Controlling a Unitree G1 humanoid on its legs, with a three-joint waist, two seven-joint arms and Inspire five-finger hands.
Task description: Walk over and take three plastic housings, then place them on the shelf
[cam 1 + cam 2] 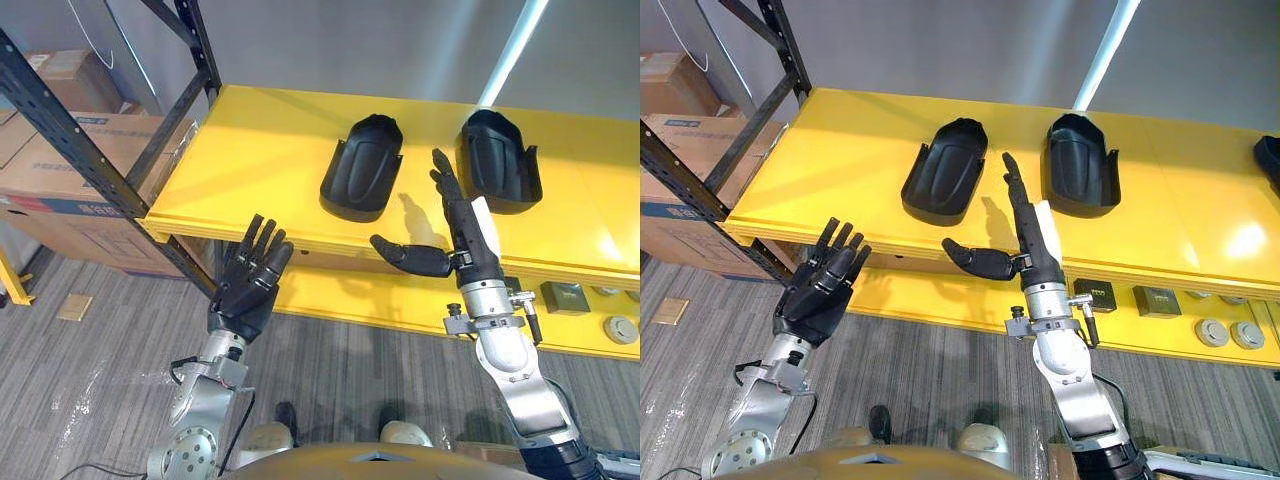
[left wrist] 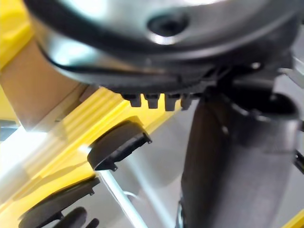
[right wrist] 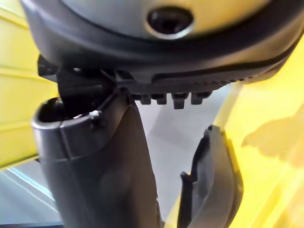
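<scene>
The left hand (image 1: 245, 285) is raised nearest the robot, below the front edge of the yellow shelf (image 1: 260, 150), fingers straight and spread, holding nothing. The right hand (image 1: 460, 232) stands a little farther out, fingers straight and pointing up, thumb stuck out sideways, empty as well. Past its fingertips, two black plastic housings lie on the shelf: the left housing (image 1: 365, 165) and the right housing (image 1: 498, 160), with the hand's fingers between them, touching neither. A third housing (image 1: 1270, 160) lies at the far right.
</scene>
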